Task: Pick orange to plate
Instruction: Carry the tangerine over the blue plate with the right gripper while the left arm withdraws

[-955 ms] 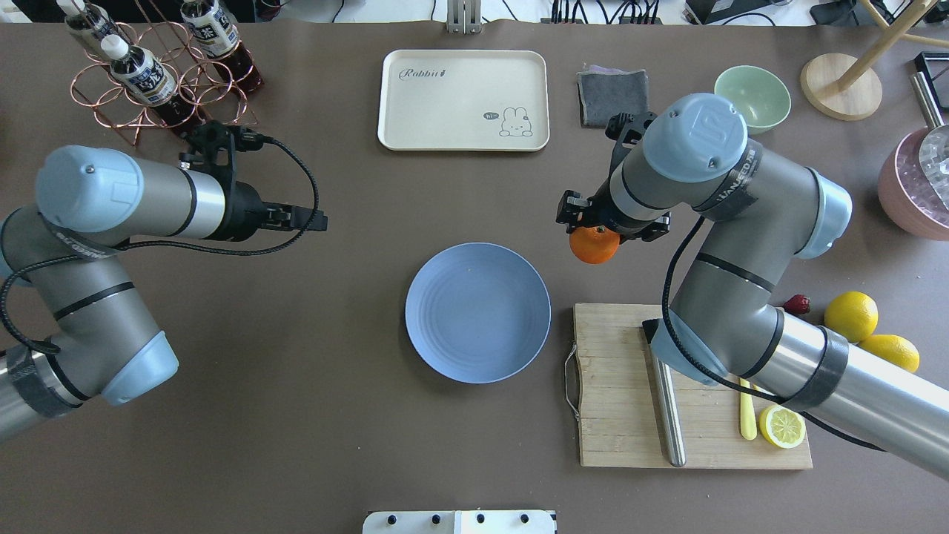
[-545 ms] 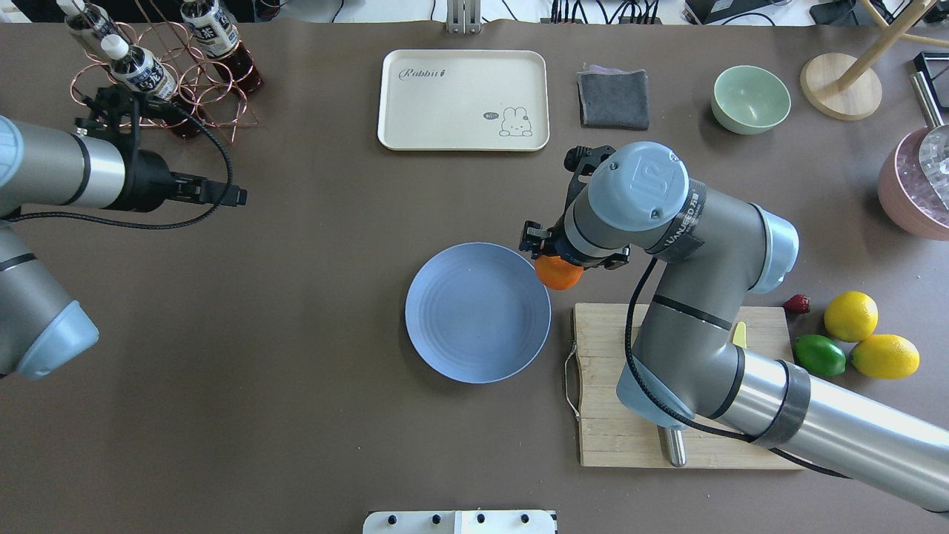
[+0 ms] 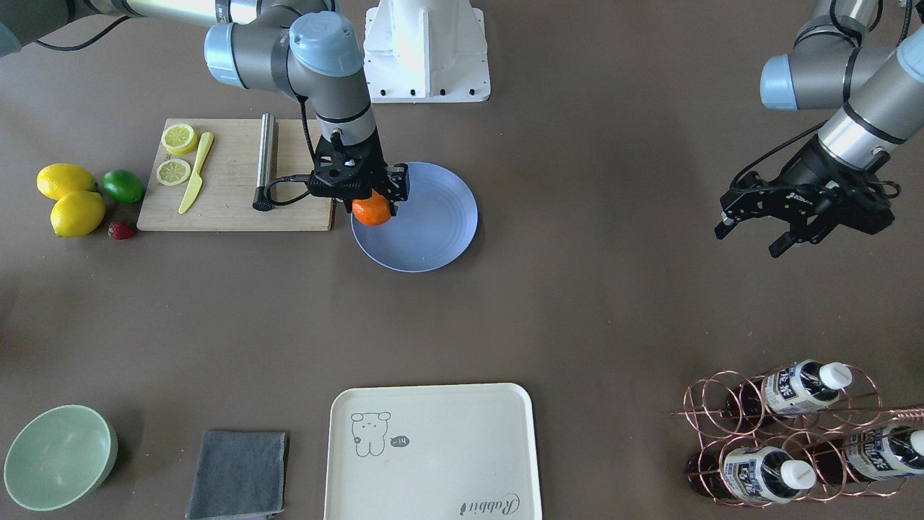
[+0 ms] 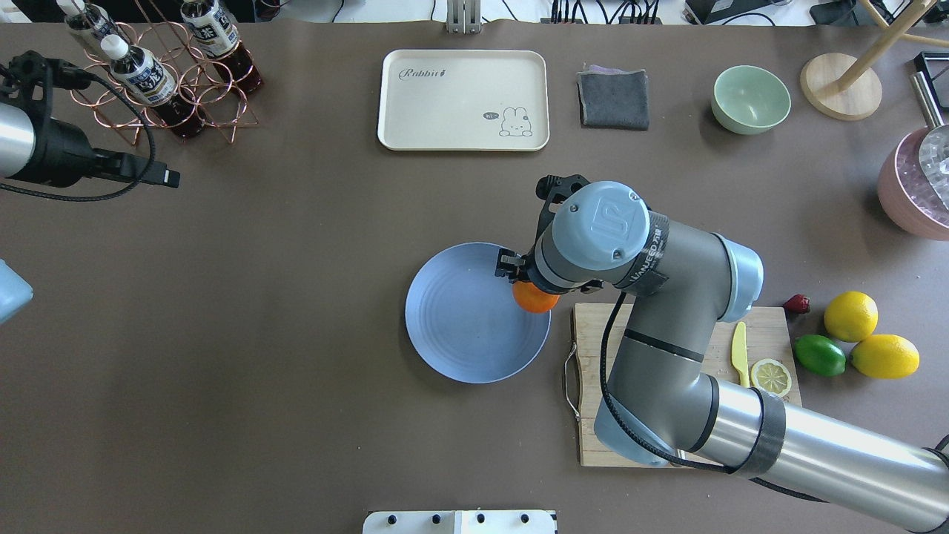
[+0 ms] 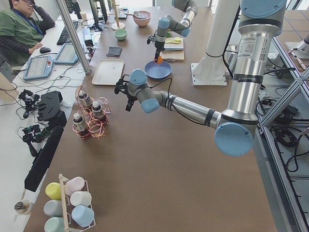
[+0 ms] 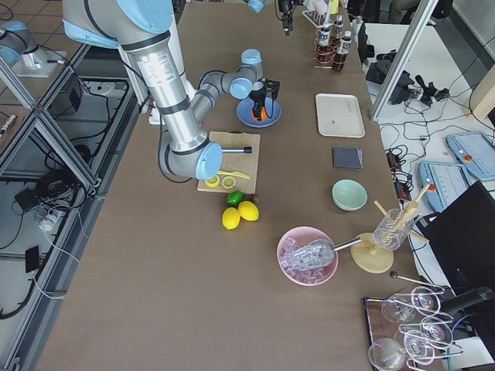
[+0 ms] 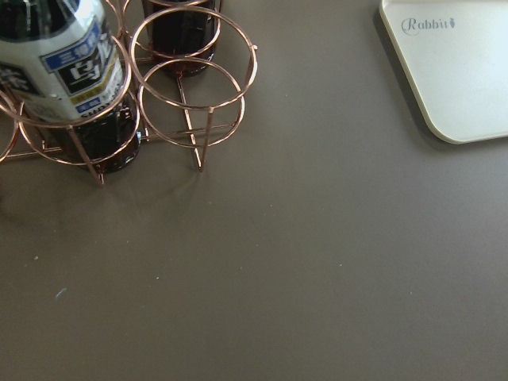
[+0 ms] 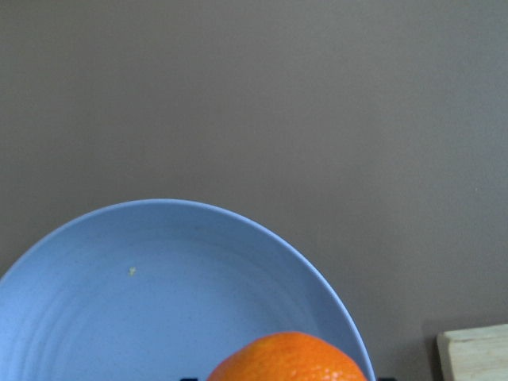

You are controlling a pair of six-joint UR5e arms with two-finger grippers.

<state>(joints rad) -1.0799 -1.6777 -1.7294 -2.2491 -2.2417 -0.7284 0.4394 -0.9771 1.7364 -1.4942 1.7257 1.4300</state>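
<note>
One orange (image 3: 372, 211) clamped in right tool (image 3: 372, 201), over plate (image 3: 440, 224) rim beside cutting board (image 3: 224, 195); left tool (image 3: 746, 243) spread.

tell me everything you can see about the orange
The orange is a small, round, bright-orange fruit with finely pebbled skin, whole. The right tool is shut on it from above. It hangs over the blue plate, just inside the rim nearest the wooden board; whether it touches the plate is unclear.
</note>
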